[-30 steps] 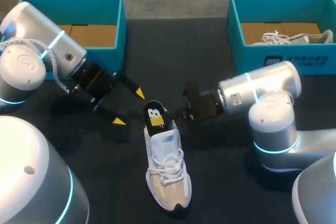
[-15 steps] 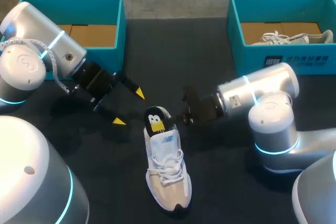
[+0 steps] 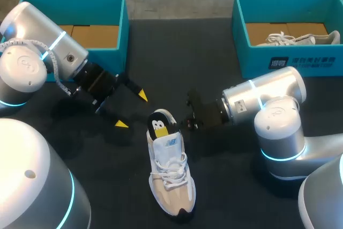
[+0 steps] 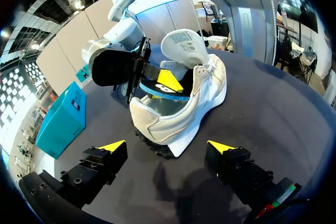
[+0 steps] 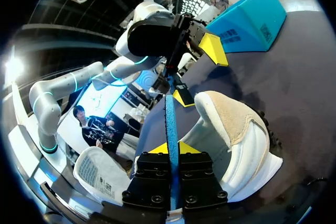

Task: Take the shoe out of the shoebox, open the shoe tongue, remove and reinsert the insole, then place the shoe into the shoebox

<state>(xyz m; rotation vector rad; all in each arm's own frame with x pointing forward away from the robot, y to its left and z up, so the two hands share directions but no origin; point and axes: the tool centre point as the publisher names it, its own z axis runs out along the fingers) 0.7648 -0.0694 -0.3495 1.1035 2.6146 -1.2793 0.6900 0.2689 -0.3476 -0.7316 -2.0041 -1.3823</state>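
- At the heel opening of the white-and-beige lace-up sneaker [image 3: 170, 175], the black insole with the yellow patch [image 3: 157, 124] stands lower than it did a second ago. Its upper end has dropped toward the collar, and the heel has shifted slightly with it.
- Right gripper [image 5: 172, 148]: clamped on the insole's thin blue edge, with both fingers pressing it from opposite sides. The right arm has drawn slightly back and down over the same interval.
- Left gripper [image 3: 132, 110]: fingers spread wide and holding nothing. It hovers just beside the heel, and its position is unchanged.
- Sneaker position: flat on the dark surface [image 3: 123, 197] between the two arms, toe toward the robot. The white tongue [image 4: 181, 43] is lifted clear of the opening.
- Teal cardboard shoebox [image 3: 123, 20] behind the left arm: no shoe in it.
- Assessment: the downward travel suggests reinsertion rather than extraction. The rear of the insole is not yet seated. Remaining steps are to seat the insole, release it, and return the sneaker to the shoebox.
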